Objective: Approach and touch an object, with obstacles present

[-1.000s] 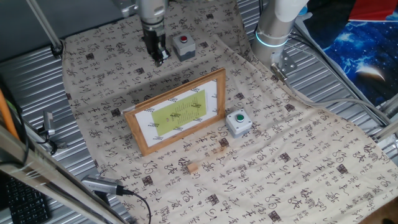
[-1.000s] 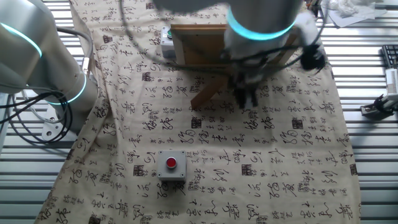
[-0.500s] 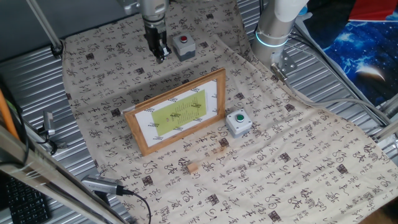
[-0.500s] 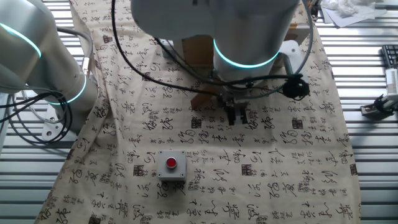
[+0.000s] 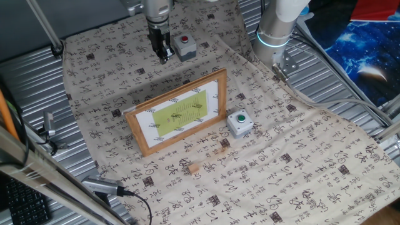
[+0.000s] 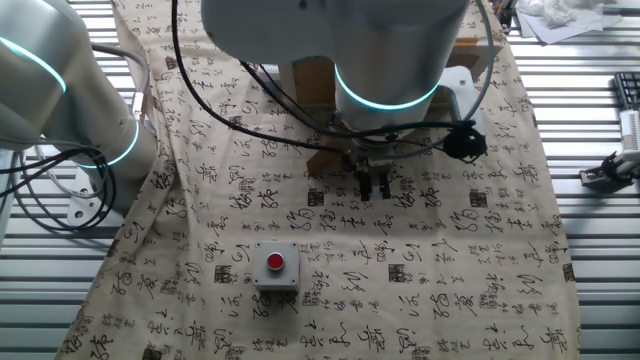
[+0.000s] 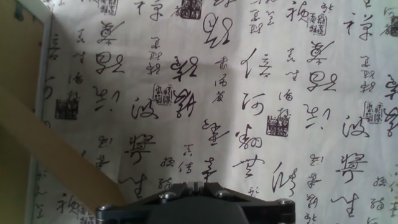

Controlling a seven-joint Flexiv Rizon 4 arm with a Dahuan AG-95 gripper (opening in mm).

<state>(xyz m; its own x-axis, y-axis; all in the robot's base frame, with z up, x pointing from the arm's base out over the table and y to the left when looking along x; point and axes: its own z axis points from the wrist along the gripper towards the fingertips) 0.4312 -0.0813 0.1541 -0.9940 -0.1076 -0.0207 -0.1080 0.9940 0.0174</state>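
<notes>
The tiny tan wooden cube [image 5: 194, 167] lies on the patterned cloth in front of the large light-wood picture frame [image 5: 178, 112], which stands propped up with a yellow-green sheet in a white mat. My gripper [image 5: 164, 56] hangs above the cloth behind the frame, far from the cube and just left of the red button box [image 5: 184, 45]. It looks shut and empty. In the other fixed view the gripper [image 6: 375, 188] is over the cloth near the frame's back prop [image 6: 328, 156]; the cube is hidden there. The hand view shows the shut fingertips [image 7: 197, 185] and the frame's back [image 7: 18, 143] at the left.
A grey box with a green button [image 5: 239, 123] stands right of the frame's front corner. The red button box also shows in the other fixed view [image 6: 276, 264]. A second arm's base [image 5: 275, 31] stands at the back right. Metal ribbed table edges surround the cloth.
My gripper has sunk and shifted from near the frame's back toward the red button box. The frame, cube and button boxes have not moved.
</notes>
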